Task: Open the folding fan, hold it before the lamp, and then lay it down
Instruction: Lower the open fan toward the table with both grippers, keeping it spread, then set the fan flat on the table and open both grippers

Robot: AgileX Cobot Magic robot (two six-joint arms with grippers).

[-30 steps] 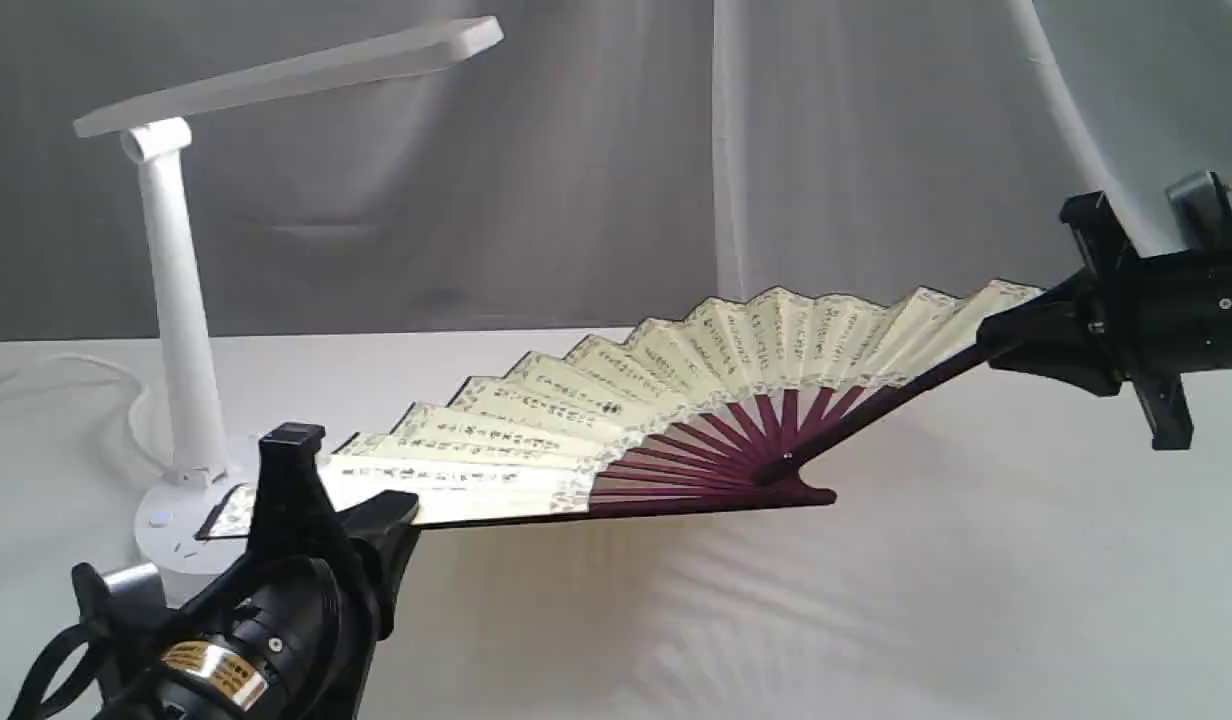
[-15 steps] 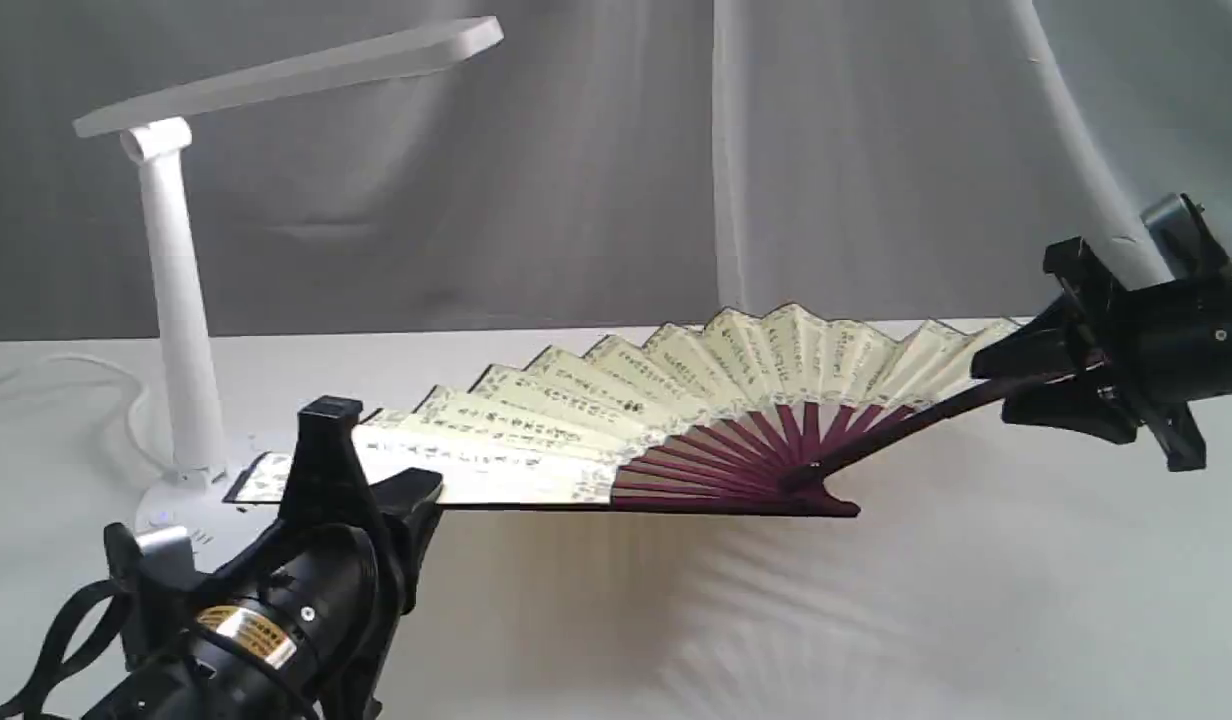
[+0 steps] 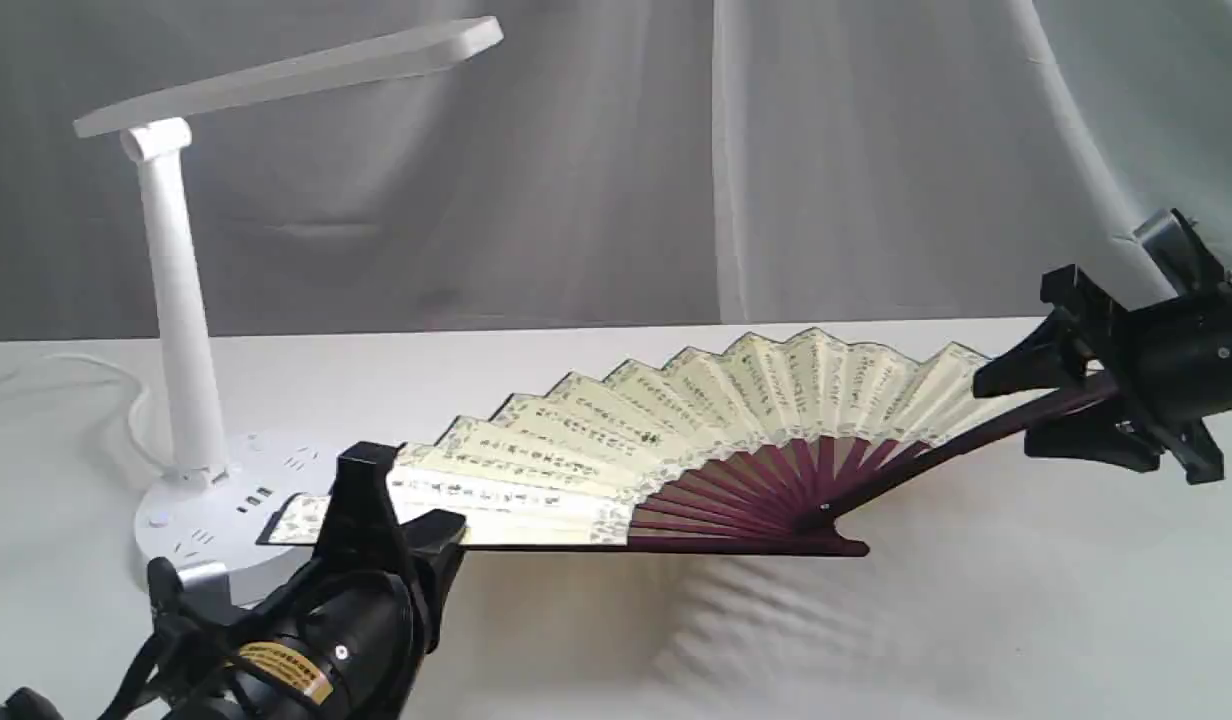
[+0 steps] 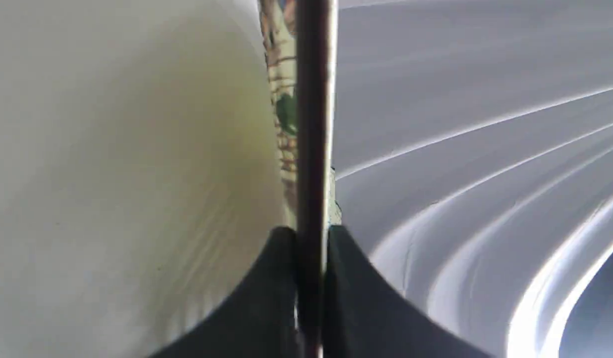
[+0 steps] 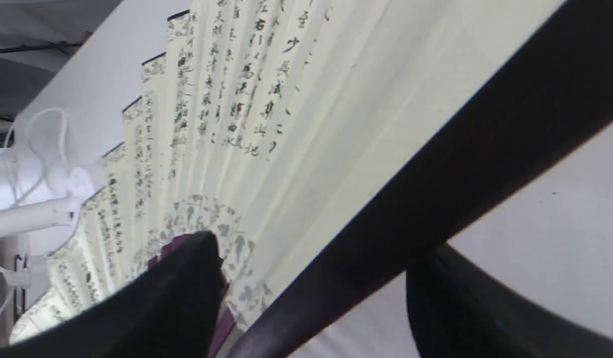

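Folding fan (image 3: 676,440), spread wide, is held low over the worktop (image 3: 976,620) in front of the lamp (image 3: 181,330), seemingly ready for laying down. One guard is pinched by left fingers (image 3: 361,500) beside the lamp base and the other lies loose between part-open right fingers (image 3: 1021,370) far from it, so the pleats are held open.

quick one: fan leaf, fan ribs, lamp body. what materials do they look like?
Folding fan leaf: looks like matte cream paper, sharply pleated, with inked calligraphy. Ribs: dark maroon, thin rigid slats with a slight sheen; probably lacquered wood or bamboo, cannot tell which. Lamp: smooth white, moulded shapes, soft gloss; likely plastic.
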